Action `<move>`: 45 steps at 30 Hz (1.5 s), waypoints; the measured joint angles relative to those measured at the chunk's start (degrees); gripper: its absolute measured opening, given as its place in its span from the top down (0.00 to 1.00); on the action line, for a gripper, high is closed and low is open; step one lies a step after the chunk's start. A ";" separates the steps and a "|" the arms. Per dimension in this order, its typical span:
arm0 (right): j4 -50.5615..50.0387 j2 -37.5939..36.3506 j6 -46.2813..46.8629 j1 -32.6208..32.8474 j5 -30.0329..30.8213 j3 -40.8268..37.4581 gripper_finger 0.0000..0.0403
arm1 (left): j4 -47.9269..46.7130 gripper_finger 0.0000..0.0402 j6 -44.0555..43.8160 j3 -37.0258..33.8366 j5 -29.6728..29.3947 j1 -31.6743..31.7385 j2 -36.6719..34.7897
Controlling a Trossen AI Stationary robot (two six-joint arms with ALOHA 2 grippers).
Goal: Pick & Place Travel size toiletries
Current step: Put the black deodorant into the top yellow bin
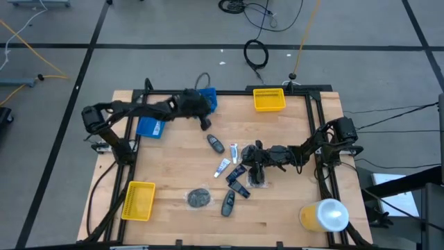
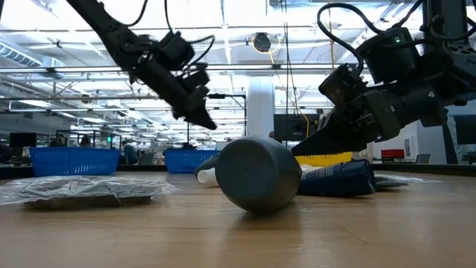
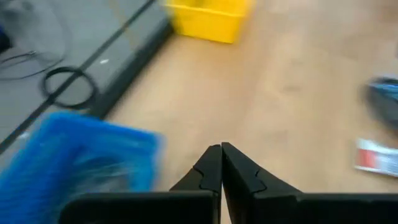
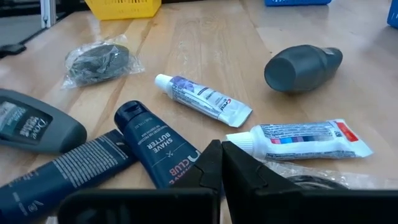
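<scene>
The toiletries lie loose in the table's middle: a dark-grey bottle (image 1: pixel 216 144) (image 4: pixel 301 67), two white tubes (image 4: pixel 202 98) (image 4: pixel 308 140), dark blue tubes (image 4: pixel 155 149) (image 1: pixel 241 189), a dark bottle (image 1: pixel 228 203) and a wrapped grey pad (image 1: pixel 199 198) (image 4: pixel 96 60). My right gripper (image 1: pixel 253 158) (image 4: pixel 221 147) is shut and sits low among them, between the dark blue tube and a white tube. My left gripper (image 1: pixel 205 125) (image 3: pixel 221 149) is shut on nothing and hangs in the air beside the far blue bin (image 1: pixel 208 97). My right gripper's shut fingertips (image 4: pixel 211 155) come in slanting down from the table's right side, right at the flat end of the dark blue tube (image 4: pixel 177 171). I cannot tell whether they touch it.
A second blue bin (image 1: pixel 150 127) stands at the left edge, and yellow bins stand at the far edge (image 1: pixel 269 99) and the near left corner (image 1: pixel 138 200). A large yellow-and-white cylinder (image 1: pixel 326 215) stands at the near right corner. Bare wood lies along the near edge.
</scene>
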 joint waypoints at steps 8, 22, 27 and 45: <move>0.81 0.02 1.56 0.06 3.09 0.41 0.98 | 19.04 0.98 -8.59 -11.50 -10.53 -17.51 0.52; -20.95 0.02 -2.24 -3.03 6.48 19.06 0.62 | 30.92 0.96 -39.33 -25.48 -51.92 -38.53 0.54; -28.63 0.13 -2.39 -5.20 6.51 25.34 0.42 | 21.19 0.98 -49.52 -25.81 -59.41 -41.04 0.56; -43.26 15.50 4.69 -11.10 10.67 42.73 0.14 | 19.27 1.00 -57.90 -25.39 -60.94 -41.27 7.49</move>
